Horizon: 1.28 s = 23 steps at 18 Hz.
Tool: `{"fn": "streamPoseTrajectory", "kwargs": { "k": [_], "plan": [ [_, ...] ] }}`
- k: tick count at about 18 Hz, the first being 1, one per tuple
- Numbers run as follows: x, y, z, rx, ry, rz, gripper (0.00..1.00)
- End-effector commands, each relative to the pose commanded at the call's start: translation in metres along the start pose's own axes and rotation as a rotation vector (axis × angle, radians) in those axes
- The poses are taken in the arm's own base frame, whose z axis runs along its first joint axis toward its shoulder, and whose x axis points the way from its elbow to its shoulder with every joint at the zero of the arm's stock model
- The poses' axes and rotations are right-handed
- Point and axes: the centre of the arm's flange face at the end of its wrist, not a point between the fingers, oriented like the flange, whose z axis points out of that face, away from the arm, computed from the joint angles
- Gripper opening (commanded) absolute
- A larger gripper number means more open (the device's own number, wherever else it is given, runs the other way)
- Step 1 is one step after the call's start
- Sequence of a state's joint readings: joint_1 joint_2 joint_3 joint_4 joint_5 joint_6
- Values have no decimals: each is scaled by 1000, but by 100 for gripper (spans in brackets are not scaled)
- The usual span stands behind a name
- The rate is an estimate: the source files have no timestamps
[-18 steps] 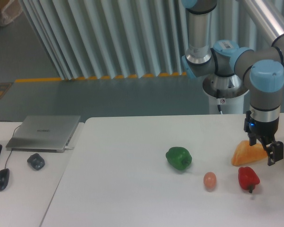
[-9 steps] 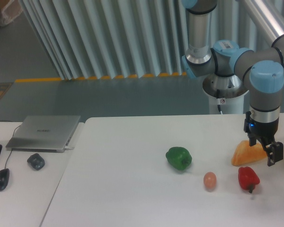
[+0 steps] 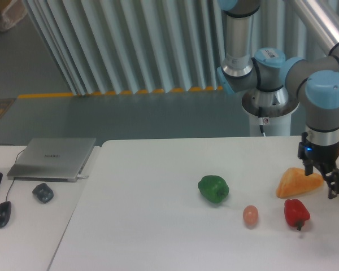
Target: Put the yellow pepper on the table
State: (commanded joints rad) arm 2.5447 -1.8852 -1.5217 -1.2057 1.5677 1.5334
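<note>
- I see no bright yellow glossy bell pepper anywhere on the broad white matte table (image 3: pixel 158 226).
- My two-finger gripper (image 3: pixel 329 182) beside the pale orange wedge-shaped lump (image 3: pixel 298 182): grip unclear; I risk grabbing that.

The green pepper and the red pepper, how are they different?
The glossy green bell pepper sits near the middle of the white table; the glossy red bell pepper lies nearer the right edge, close to the orange wedge. The red one shows a stem pointing down toward the camera; the green one shows none clearly. Both are small and lobed.
</note>
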Motion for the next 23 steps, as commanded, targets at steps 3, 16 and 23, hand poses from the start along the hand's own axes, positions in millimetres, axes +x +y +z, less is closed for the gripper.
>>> {"fn": "streamPoseTrajectory", "kwargs": {
  "k": [3, 16, 23],
  "plan": [
    [-7, 27, 0, -5, -4, 111, 100],
    [-56, 114, 17, -61, -58, 579, 100],
    [-79, 152, 29, -168, -57, 659, 100]
  ]
}}
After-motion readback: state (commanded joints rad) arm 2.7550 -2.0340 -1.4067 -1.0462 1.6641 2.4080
